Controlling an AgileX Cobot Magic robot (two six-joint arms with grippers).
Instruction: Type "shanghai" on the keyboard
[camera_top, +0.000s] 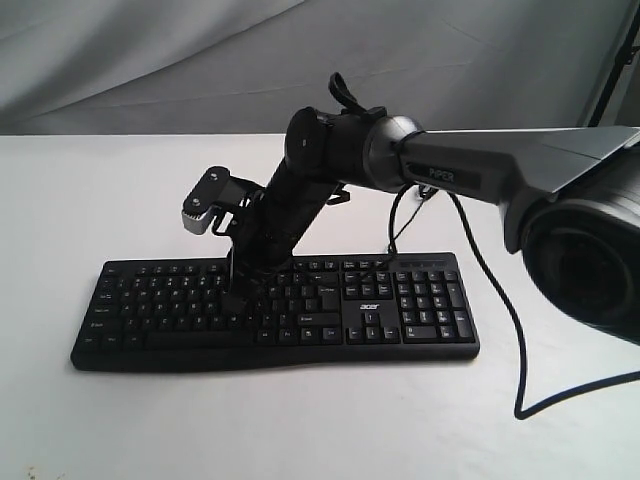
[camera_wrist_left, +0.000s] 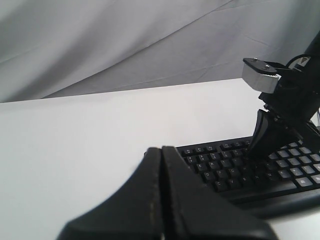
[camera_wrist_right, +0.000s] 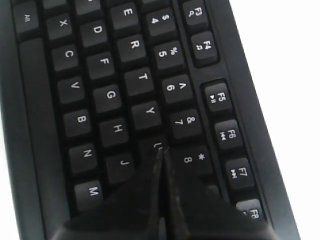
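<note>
White table (camera_top: 100, 420) filling the scene, black keyboard (camera_top: 400, 310) flat at its middle, right arm (camera_top: 470, 170) reaching over the keys, right gripper (camera_wrist_right: 161, 150) pinched closed, empty, tip down at the key beside Y, left gripper (camera_wrist_left: 161, 149) closed too, holding nothing, held up well away from the keyboard.

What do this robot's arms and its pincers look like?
The right arm is black and jointed, with a grey link marked "PIPER", a black cable loop on top and a small silver-and-black camera block. The right gripper and left gripper both have black, wedge-shaped fingers tapering to points.
</note>
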